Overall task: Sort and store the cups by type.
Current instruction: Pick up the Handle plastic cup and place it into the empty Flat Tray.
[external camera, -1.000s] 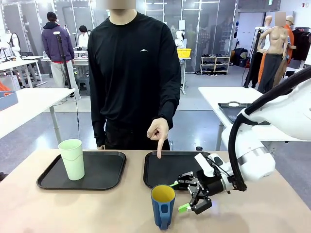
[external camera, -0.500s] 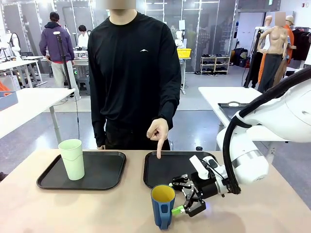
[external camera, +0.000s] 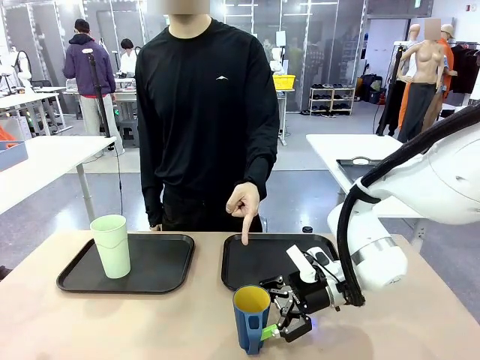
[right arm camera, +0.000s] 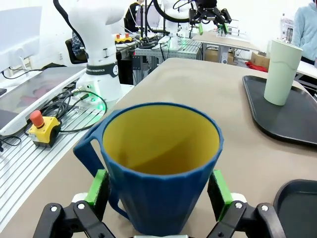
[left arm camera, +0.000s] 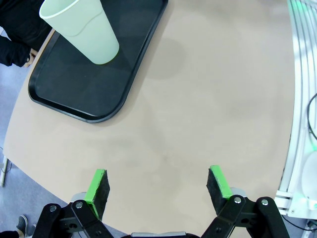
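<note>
The dark blue mug [external camera: 250,318] with its yellow inside stands upright on the bare table, in front of the right tray [external camera: 255,259]. My right gripper [external camera: 270,309] is open, level with the mug, a finger on each side of it. In the right wrist view the mug [right arm camera: 161,168] sits between the green pads [right arm camera: 98,186], handle towards the left. The pale mint tumbler [external camera: 110,245] stands upright on the left tray [external camera: 161,262]. My left gripper [left arm camera: 158,187] hangs open over bare tabletop with nothing between its fingers, the tumbler [left arm camera: 84,30] well ahead of it.
A person in black stands at the far side, one hand [external camera: 244,204] pointing a finger down at the right tray's far edge. Off the table's side are cables and a yellow emergency-stop box [right arm camera: 42,130]. Bare tabletop lies between and in front of the trays.
My right gripper has slid left along the table to the blue mug, and its open fingers now flank it. The mug, the tumbler and the pointing hand have not moved.
</note>
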`<control>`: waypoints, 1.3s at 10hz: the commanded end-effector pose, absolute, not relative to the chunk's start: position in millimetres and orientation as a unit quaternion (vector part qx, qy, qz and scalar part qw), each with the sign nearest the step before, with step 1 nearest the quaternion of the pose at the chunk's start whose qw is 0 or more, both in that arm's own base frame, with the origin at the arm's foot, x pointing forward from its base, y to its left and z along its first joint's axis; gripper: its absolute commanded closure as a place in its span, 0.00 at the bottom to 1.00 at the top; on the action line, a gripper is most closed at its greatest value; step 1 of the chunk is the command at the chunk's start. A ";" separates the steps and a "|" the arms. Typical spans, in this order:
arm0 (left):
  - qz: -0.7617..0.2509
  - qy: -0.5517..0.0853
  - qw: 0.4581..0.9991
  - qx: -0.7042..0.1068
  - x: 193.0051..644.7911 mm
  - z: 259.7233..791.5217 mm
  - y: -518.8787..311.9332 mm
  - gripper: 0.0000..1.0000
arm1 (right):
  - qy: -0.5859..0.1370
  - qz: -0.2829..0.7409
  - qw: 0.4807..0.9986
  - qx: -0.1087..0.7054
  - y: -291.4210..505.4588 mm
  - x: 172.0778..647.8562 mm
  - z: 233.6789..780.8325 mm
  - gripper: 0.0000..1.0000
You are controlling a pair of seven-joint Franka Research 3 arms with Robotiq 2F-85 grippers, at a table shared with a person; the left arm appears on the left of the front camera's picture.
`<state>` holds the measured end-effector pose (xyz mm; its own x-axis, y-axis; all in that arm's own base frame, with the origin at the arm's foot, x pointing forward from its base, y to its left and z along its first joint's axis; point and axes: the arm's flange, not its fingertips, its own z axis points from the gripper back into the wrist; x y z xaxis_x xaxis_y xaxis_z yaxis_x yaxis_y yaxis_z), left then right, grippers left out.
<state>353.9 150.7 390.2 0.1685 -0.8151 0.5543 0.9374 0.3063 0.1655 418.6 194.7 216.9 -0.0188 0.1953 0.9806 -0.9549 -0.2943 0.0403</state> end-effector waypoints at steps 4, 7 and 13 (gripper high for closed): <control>-0.585 -0.292 0.747 -0.115 358.2 388.6 155.1 0.00 | -0.386 0.597 0.457 0.535 214.5 417.7 214.4 0.00; -0.585 -0.292 0.747 -0.115 358.2 388.6 155.1 0.00 | -0.391 0.592 0.451 0.542 217.1 417.9 212.9 0.00; -0.585 -0.292 0.747 -0.115 358.2 388.6 155.1 0.00 | -0.379 0.592 0.457 0.546 214.6 416.9 209.6 0.56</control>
